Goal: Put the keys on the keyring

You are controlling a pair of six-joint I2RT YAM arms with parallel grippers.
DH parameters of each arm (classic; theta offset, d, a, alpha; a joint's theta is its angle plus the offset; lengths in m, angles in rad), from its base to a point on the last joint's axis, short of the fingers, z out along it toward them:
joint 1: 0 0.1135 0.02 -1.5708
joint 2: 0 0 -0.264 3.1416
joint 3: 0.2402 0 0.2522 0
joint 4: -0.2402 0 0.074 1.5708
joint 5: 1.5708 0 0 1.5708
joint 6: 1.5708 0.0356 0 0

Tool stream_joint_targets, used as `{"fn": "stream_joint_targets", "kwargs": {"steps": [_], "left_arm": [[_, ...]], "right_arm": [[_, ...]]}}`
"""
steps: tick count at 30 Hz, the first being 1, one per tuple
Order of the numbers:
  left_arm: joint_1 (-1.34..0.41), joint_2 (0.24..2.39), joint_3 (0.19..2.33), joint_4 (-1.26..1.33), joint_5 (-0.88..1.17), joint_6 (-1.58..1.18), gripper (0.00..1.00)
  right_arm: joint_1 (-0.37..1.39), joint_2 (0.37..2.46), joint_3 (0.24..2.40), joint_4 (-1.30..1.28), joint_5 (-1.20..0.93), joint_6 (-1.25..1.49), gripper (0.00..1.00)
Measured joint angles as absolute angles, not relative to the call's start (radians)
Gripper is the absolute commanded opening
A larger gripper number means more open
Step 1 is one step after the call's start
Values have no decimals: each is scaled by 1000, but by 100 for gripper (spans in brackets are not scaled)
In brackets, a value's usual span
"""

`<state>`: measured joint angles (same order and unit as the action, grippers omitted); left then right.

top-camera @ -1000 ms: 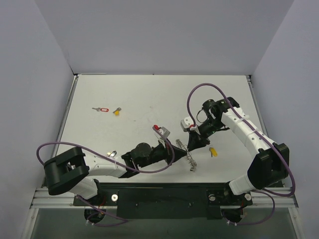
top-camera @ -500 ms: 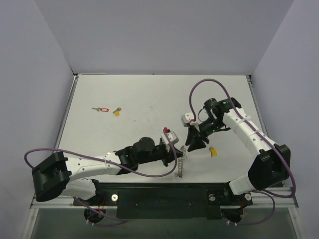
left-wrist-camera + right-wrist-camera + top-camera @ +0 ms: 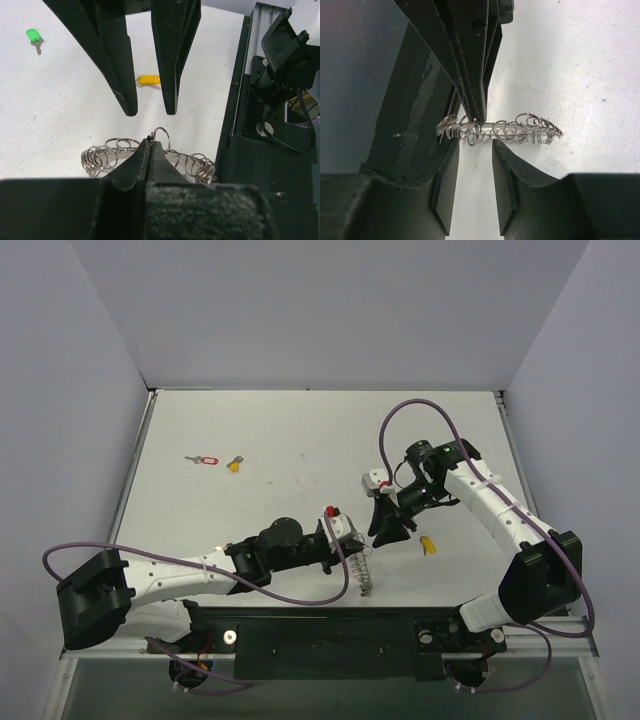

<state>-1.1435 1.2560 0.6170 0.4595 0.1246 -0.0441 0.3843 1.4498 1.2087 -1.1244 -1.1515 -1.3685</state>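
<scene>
The keyring [image 3: 366,570] is a floppy silver loop of small links near the table's front edge. My left gripper [image 3: 356,546] is shut on one link at the keyring's top and holds it up, as the left wrist view [image 3: 151,142] shows, with the keyring [image 3: 107,154] draped to both sides. My right gripper [image 3: 385,530] is open and empty, its fingers [image 3: 122,65] pointing at the keyring from just beyond it. In the right wrist view the right gripper [image 3: 474,145] is just short of the keyring [image 3: 520,131]. A yellow-headed key [image 3: 428,545] lies right of it.
A red-tagged key [image 3: 203,460] and another yellow-headed key [image 3: 235,463] lie at the far left. A green-headed key [image 3: 33,36] lies on the table beyond the right gripper. The black front rail [image 3: 330,635] runs just in front of the keyring. Purple cables loop over both arms.
My left arm has stretched out and carried the keyring a little toward the front edge; the keyring has swung from slanted to nearly upright. My right gripper has shifted slightly left toward it.
</scene>
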Motion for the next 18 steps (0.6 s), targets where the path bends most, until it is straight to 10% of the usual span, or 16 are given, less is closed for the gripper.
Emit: {"fn": "stream_joint_targets", "kwargs": {"steps": [18], "left_arm": [[-1129,1239,538,669,123,-78,0]], "right_arm": [[407,1451,1206,-1109,-1155,-1350,21]]}}
